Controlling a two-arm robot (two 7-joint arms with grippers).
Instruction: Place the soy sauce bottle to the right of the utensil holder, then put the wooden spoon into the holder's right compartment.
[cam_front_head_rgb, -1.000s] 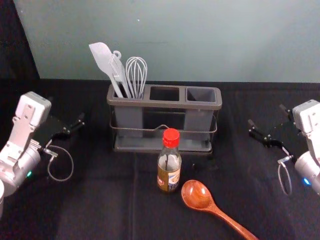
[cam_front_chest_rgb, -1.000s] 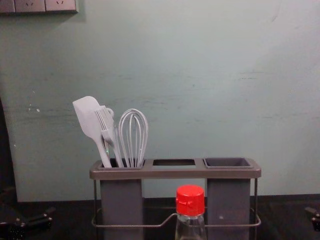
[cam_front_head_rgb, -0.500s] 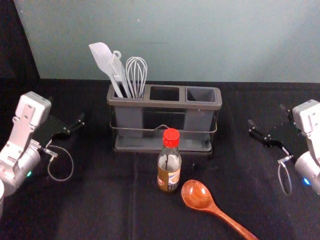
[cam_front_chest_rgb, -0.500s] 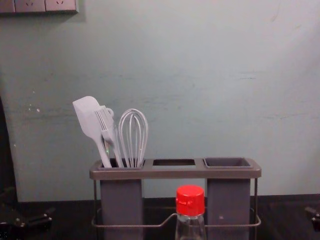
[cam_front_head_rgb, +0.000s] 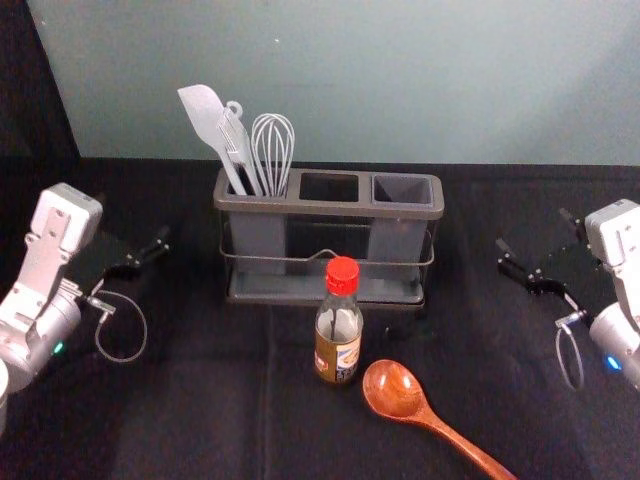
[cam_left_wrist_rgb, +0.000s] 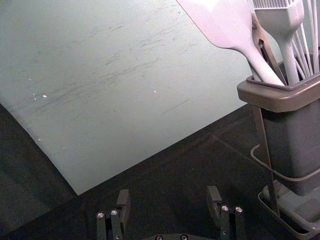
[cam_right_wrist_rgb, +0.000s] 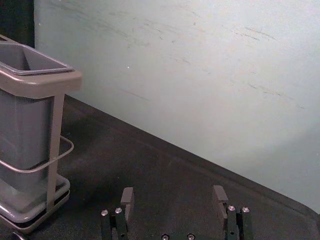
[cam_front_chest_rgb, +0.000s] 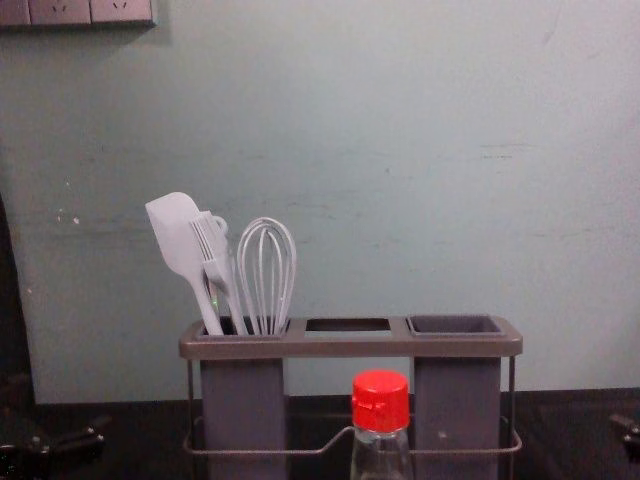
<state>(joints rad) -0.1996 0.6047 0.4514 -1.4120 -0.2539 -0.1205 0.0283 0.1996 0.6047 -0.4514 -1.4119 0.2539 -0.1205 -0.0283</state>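
With jaws wide, the left end effector (cam_front_head_rgb: 132, 217) and right end effector (cam_front_head_rgb: 534, 229) flank the utensil holder (cam_front_head_rgb: 330, 209) and upright soy sauce bottle (cam_front_head_rgb: 338, 335).

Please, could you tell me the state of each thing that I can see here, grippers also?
Soy sauce bottle: upright, red cap on
Wooden spoon: lying on the table
Utensil holder: standing upright
Right compartment: empty
Spatula: leaning in the left compartment
Brush: head up, same compartment
Whisk: wires up, same compartment
Left gripper: open
Right gripper: open
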